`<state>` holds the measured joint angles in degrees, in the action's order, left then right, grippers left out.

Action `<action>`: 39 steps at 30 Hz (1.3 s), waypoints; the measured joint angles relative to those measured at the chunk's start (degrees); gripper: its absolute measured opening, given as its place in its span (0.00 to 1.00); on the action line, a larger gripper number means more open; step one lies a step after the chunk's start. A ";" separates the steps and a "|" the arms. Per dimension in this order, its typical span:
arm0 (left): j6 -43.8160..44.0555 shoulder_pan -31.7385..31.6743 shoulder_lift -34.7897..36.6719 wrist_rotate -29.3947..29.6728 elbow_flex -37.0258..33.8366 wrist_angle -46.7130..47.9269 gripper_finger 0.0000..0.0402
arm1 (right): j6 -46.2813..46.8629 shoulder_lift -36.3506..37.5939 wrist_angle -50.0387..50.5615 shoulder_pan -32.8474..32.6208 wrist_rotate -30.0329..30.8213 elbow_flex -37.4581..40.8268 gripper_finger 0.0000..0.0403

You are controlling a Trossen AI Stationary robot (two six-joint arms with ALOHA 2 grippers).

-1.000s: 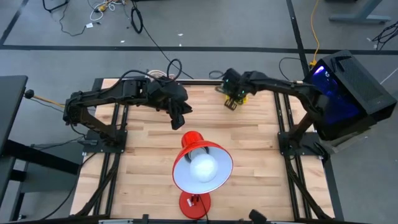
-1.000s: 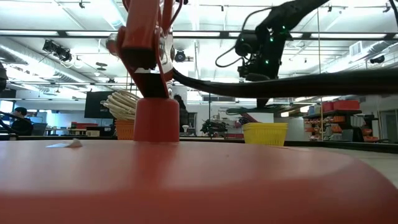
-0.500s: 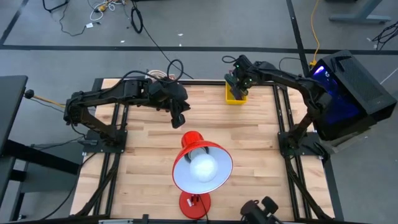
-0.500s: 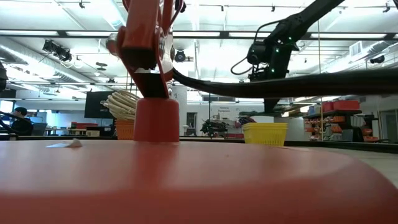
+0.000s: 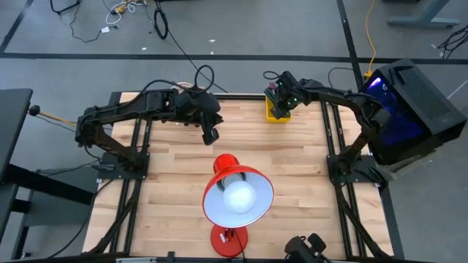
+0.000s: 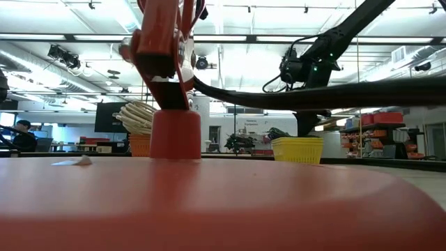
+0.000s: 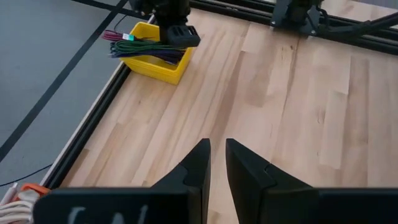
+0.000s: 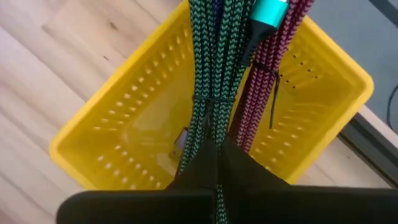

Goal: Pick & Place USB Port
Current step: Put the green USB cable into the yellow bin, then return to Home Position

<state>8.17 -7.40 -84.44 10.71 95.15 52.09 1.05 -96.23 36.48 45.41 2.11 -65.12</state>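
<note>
Right wrist view shows the right gripper [image 8: 214, 155] with its fingers pinched together on a bundle of braided USB cables [image 8: 214, 68], green and magenta, hanging directly over the yellow basket [image 8: 118, 124]. The cables run long (their far ends reach past the basket's rim), so a release from here risks them draping over the wall and sliding out onto the table [image 5: 175, 175]. A tie binds the strands, so they would likely go as one. The left gripper [image 7: 216, 163], fingers nearly together and holding nothing, waits over bare wood near the red lamp [image 5: 235, 196], well apart from the basket.
</note>
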 joint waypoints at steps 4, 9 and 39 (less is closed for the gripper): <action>0.02 -0.58 0.00 0.01 0.00 -0.01 0.13 | -0.90 0.00 -0.86 0.34 0.39 0.00 0.03; 0.13 -0.58 0.00 -0.01 0.00 0.01 0.13 | -1.00 0.00 -1.77 0.57 0.12 0.00 0.12; -8.68 -10.97 13.25 -7.30 0.02 -4.09 0.13 | 15.30 30.04 -21.33 -8.63 -42.74 -16.84 0.39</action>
<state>-0.51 -18.38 -71.19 3.41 95.17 47.99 16.36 -66.19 15.16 36.77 -40.63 -81.96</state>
